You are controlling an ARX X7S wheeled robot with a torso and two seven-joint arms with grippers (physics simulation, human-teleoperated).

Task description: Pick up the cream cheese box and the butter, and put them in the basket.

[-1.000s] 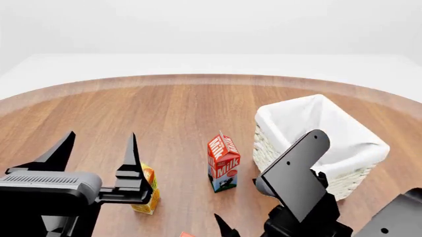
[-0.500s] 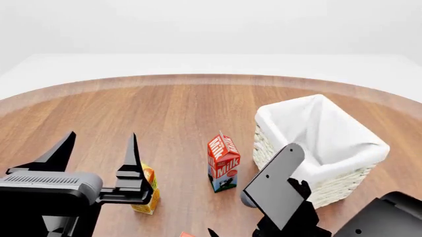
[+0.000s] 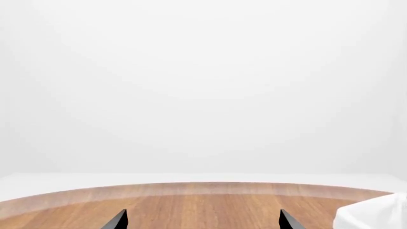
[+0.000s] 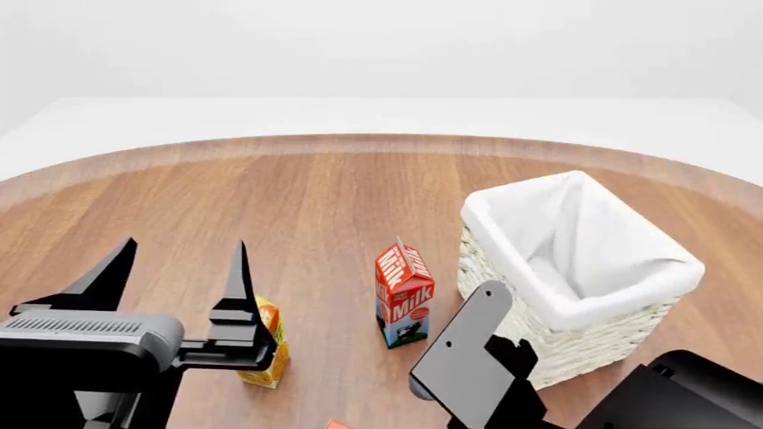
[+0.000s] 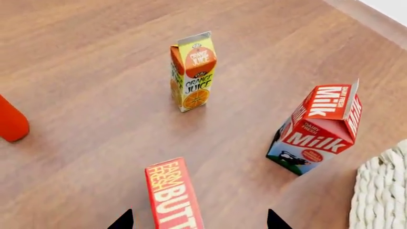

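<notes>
In the left wrist view, little is shown: a band of the wooden counter [image 3: 190,210], a white corner of the basket [image 3: 375,214] liner, and the two dark tips of the left gripper [image 3: 202,220] set wide apart, with nothing between them. Neither the butter nor the cream cheese box is seen here.

In the head view, the left gripper [image 4: 179,277] is seen raised and spread open, empty, with the orange juice carton [image 4: 264,349] partly hidden behind it. The milk carton [image 4: 403,293] stands just beside the basket [image 4: 573,268], on the side toward the juice carton. Nothing can be made out inside the basket. The right arm [image 4: 471,366] is seen near the basket, reaching down out of frame, so the state of its gripper cannot be told from this view. Only a red sliver of the butter [image 4: 338,425] is seen at the frame's edge.

In the right wrist view, what the other views lack is supplied: the butter [image 5: 173,195] lies flat on the counter, its near end between the spread tips of the right gripper [image 5: 197,220], which is open and empty. A red object [image 5: 11,120] is cut off at the frame's edge. The cream cheese box is found in no view.

The step in hand is judged to be the approach to the butter. A further descent and a closing across the box's narrow sides are called for next.
</notes>
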